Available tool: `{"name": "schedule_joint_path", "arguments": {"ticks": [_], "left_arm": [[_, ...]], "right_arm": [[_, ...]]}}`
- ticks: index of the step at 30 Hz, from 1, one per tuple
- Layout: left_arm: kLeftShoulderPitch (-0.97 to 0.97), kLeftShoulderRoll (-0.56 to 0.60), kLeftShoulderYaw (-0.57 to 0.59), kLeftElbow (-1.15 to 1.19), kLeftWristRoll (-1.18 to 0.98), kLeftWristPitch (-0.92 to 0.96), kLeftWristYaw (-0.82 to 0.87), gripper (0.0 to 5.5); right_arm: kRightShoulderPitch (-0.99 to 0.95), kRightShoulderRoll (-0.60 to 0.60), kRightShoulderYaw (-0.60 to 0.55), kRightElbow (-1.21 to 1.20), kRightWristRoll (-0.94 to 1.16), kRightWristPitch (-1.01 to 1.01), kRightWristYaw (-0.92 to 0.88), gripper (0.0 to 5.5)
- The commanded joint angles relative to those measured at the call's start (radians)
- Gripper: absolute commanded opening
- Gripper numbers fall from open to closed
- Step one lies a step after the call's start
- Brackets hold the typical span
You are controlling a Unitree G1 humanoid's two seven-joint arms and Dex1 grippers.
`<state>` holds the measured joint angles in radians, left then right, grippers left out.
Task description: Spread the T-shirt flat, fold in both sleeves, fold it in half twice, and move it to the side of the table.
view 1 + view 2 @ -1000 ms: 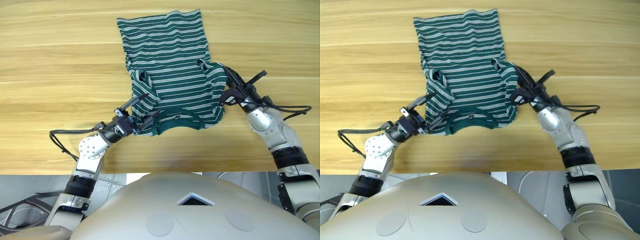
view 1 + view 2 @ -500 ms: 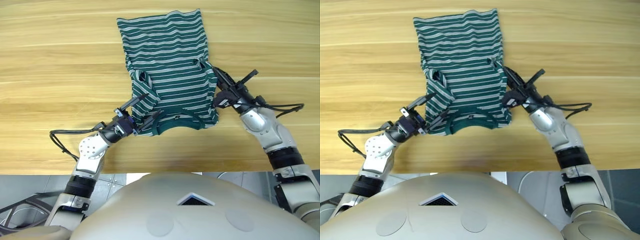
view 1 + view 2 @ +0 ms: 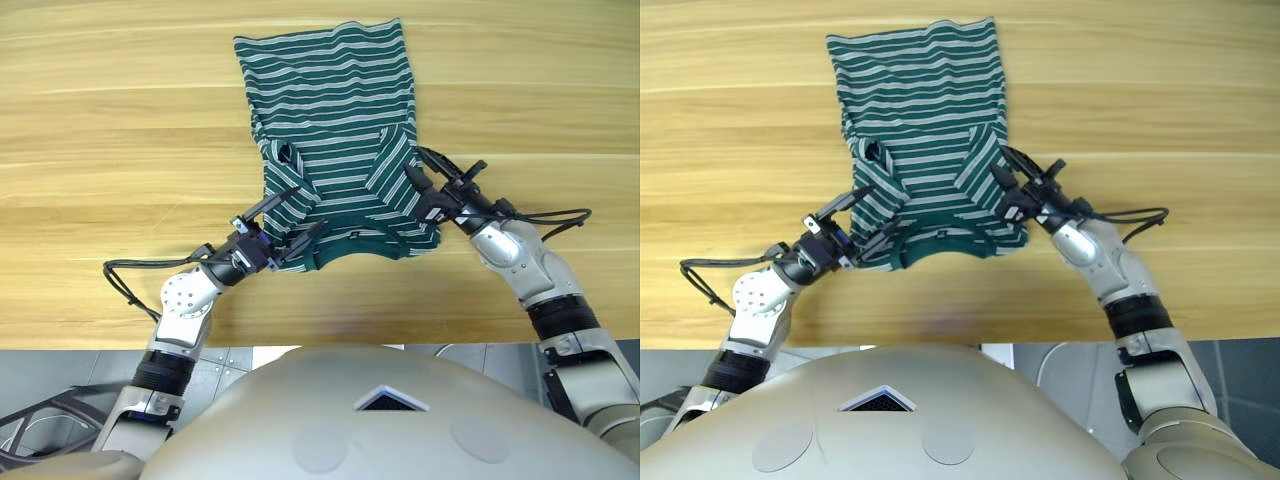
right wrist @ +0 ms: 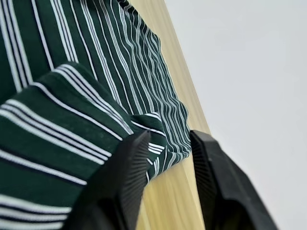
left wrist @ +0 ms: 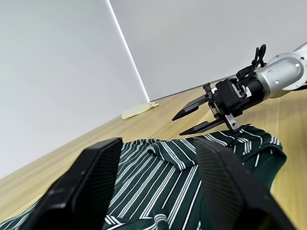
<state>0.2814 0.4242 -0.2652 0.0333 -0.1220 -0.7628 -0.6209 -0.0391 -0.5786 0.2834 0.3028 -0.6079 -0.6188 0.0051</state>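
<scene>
The green striped T-shirt (image 3: 335, 120) lies on the wooden table (image 3: 110, 150), collar toward me. Both sleeves are turned in over its body, and the right sleeve flap (image 3: 393, 160) lies slanted on the chest. My left gripper (image 3: 290, 218) stands open over the near left shoulder by the collar, with nothing between its fingers (image 5: 96, 187). My right gripper (image 3: 413, 163) is open just above the shirt's right edge beside the folded sleeve. It also appears across the shirt (image 5: 177, 125) in the left wrist view. In the right wrist view, striped cloth (image 4: 57, 110) lies just past the right gripper's fingertips (image 4: 136, 158).
Bare wood stretches to the left, to the right (image 3: 560, 120) and along the near edge of the table. A pale cloth (image 5: 138, 110) lies far off on the table in the left wrist view. Loose cables hang from both wrists.
My right gripper moved left with the right sleeve, which now lies folded over the shirt's body. The left arm has stayed put.
</scene>
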Motion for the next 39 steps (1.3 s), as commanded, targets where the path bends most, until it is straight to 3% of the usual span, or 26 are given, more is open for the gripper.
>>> {"name": "schedule_joint_path", "arguments": {"ticks": [1, 8, 25, 27, 30, 34, 39], "left_arm": [[-0.002, 0.005, -0.001, 0.0, 0.004, -0.006, -0.009, 2.81], [-0.004, 0.017, 0.011, 0.015, 0.033, 0.01, 0.0, 2.81], [-0.125, 0.14, -0.007, 0.306, 0.458, 0.057, 0.125, 2.81], [-0.111, 0.165, -0.005, 0.307, 0.458, 0.049, 0.129, 2.81], [-0.088, 0.197, 0.001, 0.276, 0.425, 0.036, 0.113, 2.81], [-0.078, 0.234, 0.007, 0.269, 0.414, 0.032, 0.114, 2.81], [-0.028, 0.25, 0.058, 0.113, 0.266, -0.031, 0.131, 2.81]], "right_arm": [[-0.008, -0.015, 0.0, 0.024, -0.006, 0.02, 0.02, 2.39], [0.036, -0.08, 0.005, 0.074, -0.003, 0.041, 0.089, 2.41], [0.077, -0.109, 0.022, 0.072, 0.031, 0.002, 0.091, 2.41], [0.088, -0.091, -0.013, -0.012, 0.125, -0.041, 0.085, 2.41], [0.08, -0.023, -0.125, -0.197, 0.438, -0.064, 0.078, 2.41], [0.004, 0.051, -0.301, -0.301, 0.796, 0.084, 0.073, 2.41], [0.05, -0.014, -0.299, -0.205, 0.466, 0.013, 0.076, 2.41]]}}
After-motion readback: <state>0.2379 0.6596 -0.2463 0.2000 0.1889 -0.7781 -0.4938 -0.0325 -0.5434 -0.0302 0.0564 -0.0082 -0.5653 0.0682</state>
